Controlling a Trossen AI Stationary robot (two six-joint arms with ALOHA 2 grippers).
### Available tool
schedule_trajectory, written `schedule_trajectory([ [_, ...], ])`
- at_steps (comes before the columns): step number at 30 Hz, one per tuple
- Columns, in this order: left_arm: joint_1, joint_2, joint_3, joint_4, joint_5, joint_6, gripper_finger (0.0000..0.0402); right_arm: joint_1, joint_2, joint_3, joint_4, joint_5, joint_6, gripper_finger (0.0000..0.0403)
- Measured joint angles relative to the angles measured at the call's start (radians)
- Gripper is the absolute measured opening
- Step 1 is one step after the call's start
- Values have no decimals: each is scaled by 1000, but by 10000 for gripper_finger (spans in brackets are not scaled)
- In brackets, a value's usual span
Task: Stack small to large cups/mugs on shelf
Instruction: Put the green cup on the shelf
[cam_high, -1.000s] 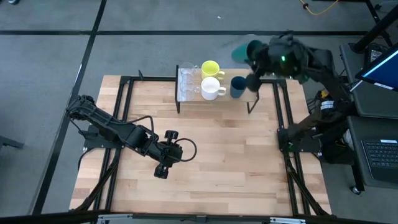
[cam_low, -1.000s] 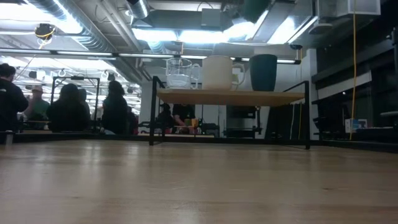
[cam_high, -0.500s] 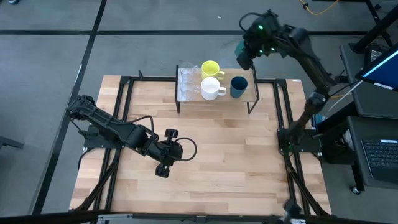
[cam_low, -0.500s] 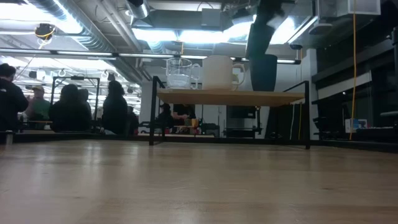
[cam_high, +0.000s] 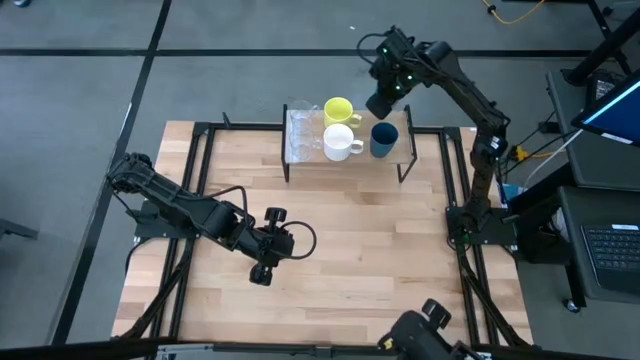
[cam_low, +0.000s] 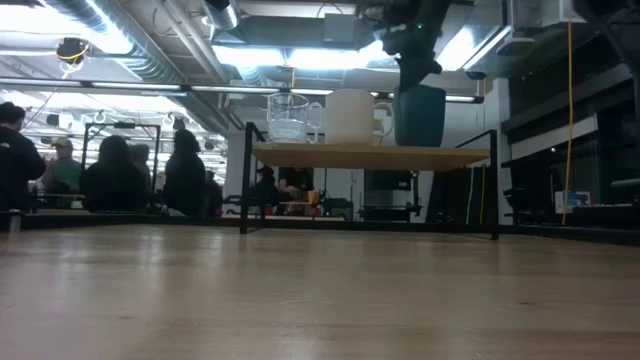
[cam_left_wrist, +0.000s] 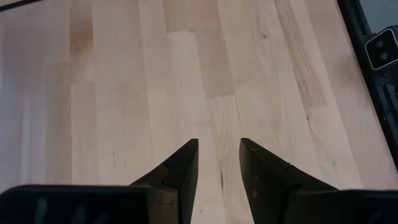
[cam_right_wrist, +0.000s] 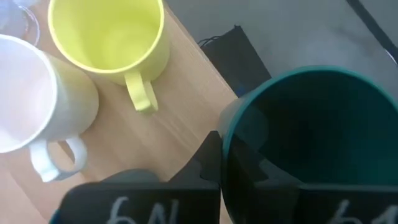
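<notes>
My right gripper (cam_high: 384, 98) is shut on the teal-green cup (cam_right_wrist: 311, 137) over the shelf's far right corner, just beyond the dark blue cup (cam_high: 384, 139). On the light-wood shelf (cam_high: 312, 160) stand two clear glasses (cam_high: 300, 135), the yellow mug (cam_high: 338, 108), the white mug (cam_high: 340, 143) and the dark blue cup. In the low view the teal-green cup (cam_low: 405, 115) reaches down to shelf-top level. My left gripper (cam_high: 262, 270) hovers over the table toward the near left, open and empty. My right gripper holds the teal-green cup by its rim wall (cam_right_wrist: 225, 146), on the side toward the yellow mug. One finger (cam_right_wrist: 208, 163) is outside the wall and the other seems to be inside. The fingers come from above and the cup hangs upright. Whether its base touches the shelf, I cannot tell.
Black metal rails (cam_high: 205, 170) run along the table's left, right and far sides. Bare wooden tabletop (cam_high: 380, 250) lies in front of the shelf. People (cam_low: 110, 175) sit in the room behind. A laptop (cam_high: 610, 240) stands off the table's right edge.
My right gripper has carried the teal-green cup from high over the shelf's far right corner toward the left and down, to shelf level at the shelf's far right corner beside the yellow mug. The cup has turned from tilted to upright in the hold.
</notes>
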Motion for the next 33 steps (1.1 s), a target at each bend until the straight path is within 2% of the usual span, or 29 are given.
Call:
schedule_trajectory([
  [8, 0, 0, 0, 0, 0, -2, 111, 0, 38, 0, -10, -1, 24, 7],
  [13, 0, 0, 0, 0, 0, -2, 111, 0, 57, 0, -26, -50, 80, 7],
  [33, 0, 0, 0, 0, -1, -2, 111, 33, 60, 1, -70, -53, 126, 9],
])
